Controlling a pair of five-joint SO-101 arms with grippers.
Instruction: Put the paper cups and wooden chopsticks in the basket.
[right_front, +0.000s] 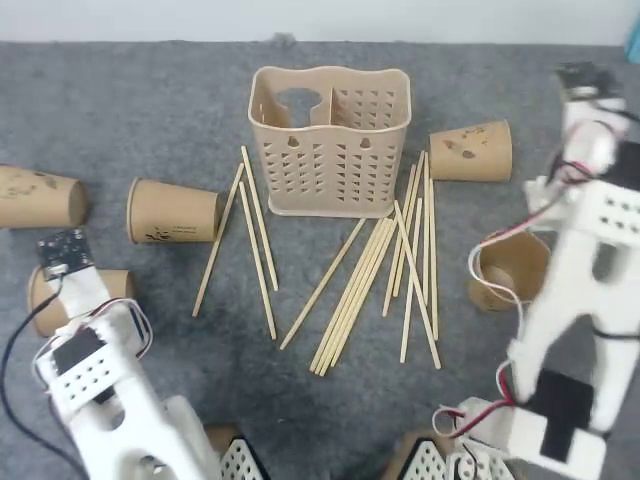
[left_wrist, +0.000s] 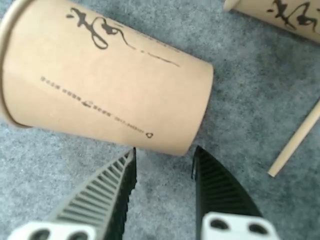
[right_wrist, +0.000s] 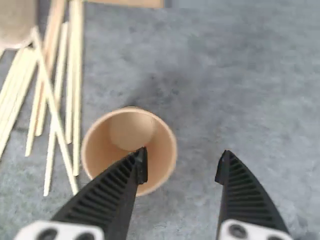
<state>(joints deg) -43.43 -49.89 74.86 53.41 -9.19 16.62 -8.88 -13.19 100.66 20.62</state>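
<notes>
A tan slotted basket (right_front: 330, 140) stands at the back middle of the grey mat. Brown paper cups lie on their sides: two at the left (right_front: 40, 197) (right_front: 172, 211), one at the back right (right_front: 472, 151). A further cup (left_wrist: 105, 80) (right_front: 110, 283) lies just ahead of my open left gripper (left_wrist: 164, 155), apart from its fingertips. My right gripper (right_wrist: 184, 157) is open over another cup (right_wrist: 129, 150) (right_front: 510, 268), one finger across the cup's mouth and the other beside it. Wooden chopsticks (right_front: 370, 275) (right_wrist: 55, 100) lie scattered in front of the basket.
The left arm (right_front: 95, 370) rises from the front left and the right arm (right_front: 590, 250) from the front right, trailing wires. One chopstick end (left_wrist: 297, 142) lies near the left gripper. Bare mat lies at the front middle (right_front: 300, 410).
</notes>
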